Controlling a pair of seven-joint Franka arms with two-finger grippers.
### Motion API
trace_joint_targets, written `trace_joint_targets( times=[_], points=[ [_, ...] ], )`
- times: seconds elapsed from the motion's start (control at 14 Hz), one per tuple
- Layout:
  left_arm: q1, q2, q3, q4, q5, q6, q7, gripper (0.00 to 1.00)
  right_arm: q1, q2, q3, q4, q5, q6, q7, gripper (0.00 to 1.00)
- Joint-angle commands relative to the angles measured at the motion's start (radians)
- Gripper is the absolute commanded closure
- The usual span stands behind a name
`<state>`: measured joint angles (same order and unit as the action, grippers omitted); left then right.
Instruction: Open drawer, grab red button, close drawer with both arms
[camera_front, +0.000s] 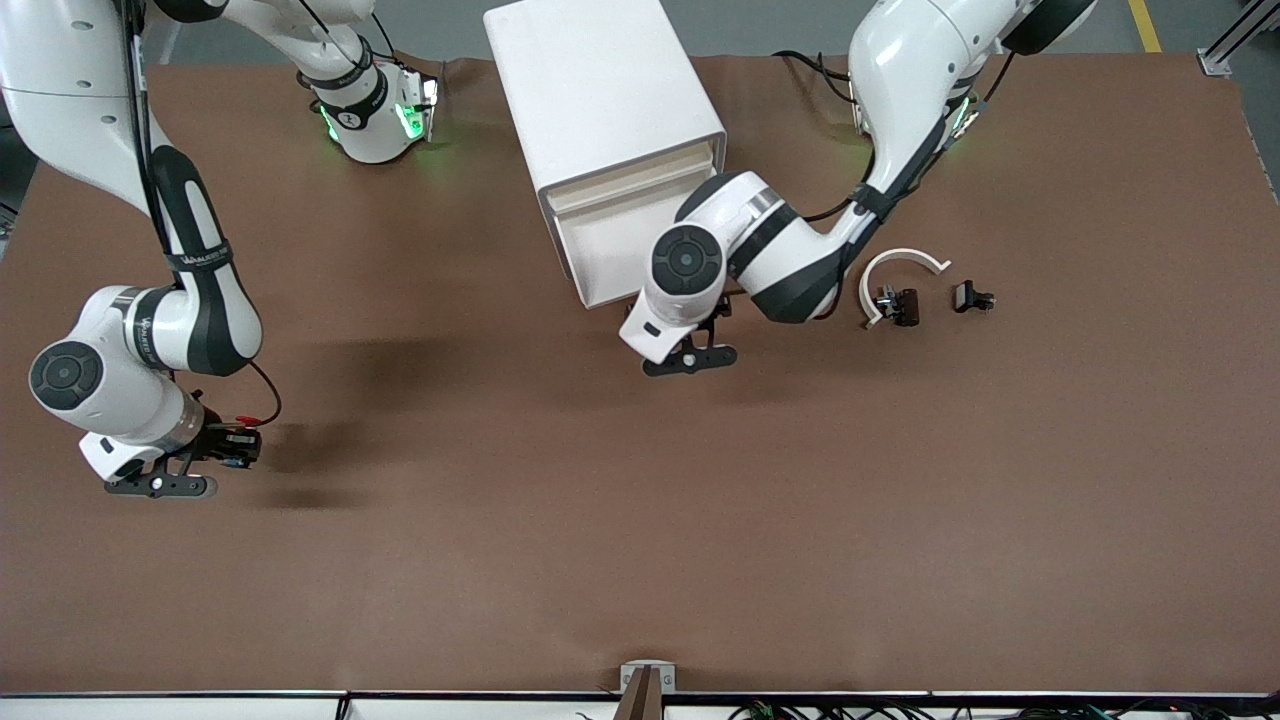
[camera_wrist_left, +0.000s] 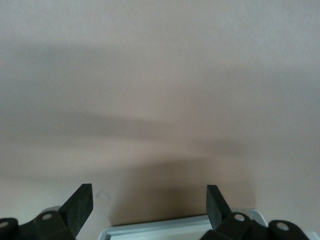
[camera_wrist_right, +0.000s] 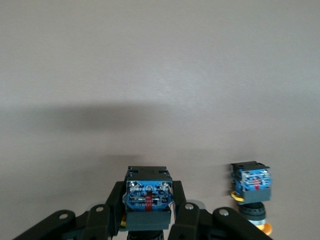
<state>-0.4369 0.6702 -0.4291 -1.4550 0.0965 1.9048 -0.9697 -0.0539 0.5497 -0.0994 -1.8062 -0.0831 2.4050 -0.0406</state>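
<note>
You are holding the button (camera_wrist_right: 148, 197) in the right claw (camera_front: 238, 447), which is clamping its black-and-blue body low over the tabletop (camera_front: 640, 520) at the right arm's end, just beside a like button with an orange-yellow cap (camera_wrist_right: 251, 186). The left claw (camera_front: 690, 357) is hanging wide and empty in front of the drawer (camera_front: 612, 255) of the white cabinet (camera_front: 600, 90). You are likely entering the closing step, so the next move is calling for that claw to meet the drawer front squarely and push it in.
</note>
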Motion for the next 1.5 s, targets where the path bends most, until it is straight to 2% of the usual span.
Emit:
trace_joint_targets(
  times=[0.0, 0.21, 1.07, 1.43],
  points=[
    [-0.026, -0.021, 0.003, -0.022, -0.014, -0.015, -0.024, 0.00, -0.043, -0.010, 0.021, -0.050, -0.029, 0.063, -0.002, 1.00],
    [-0.029, -0.021, -0.019, -0.033, -0.017, -0.029, -0.026, 0.00, -0.049, -0.001, 0.021, -0.130, -0.030, 0.209, -0.002, 1.00],
    [-0.033, 0.009, -0.108, -0.042, -0.118, -0.115, -0.072, 0.00, -0.053, 0.023, 0.021, -0.131, -0.030, 0.152, -0.067, 1.00],
    [-0.033, 0.019, -0.119, -0.047, -0.222, -0.128, -0.096, 0.00, -0.058, 0.030, 0.021, -0.128, -0.030, 0.155, -0.087, 1.00]
  ],
)
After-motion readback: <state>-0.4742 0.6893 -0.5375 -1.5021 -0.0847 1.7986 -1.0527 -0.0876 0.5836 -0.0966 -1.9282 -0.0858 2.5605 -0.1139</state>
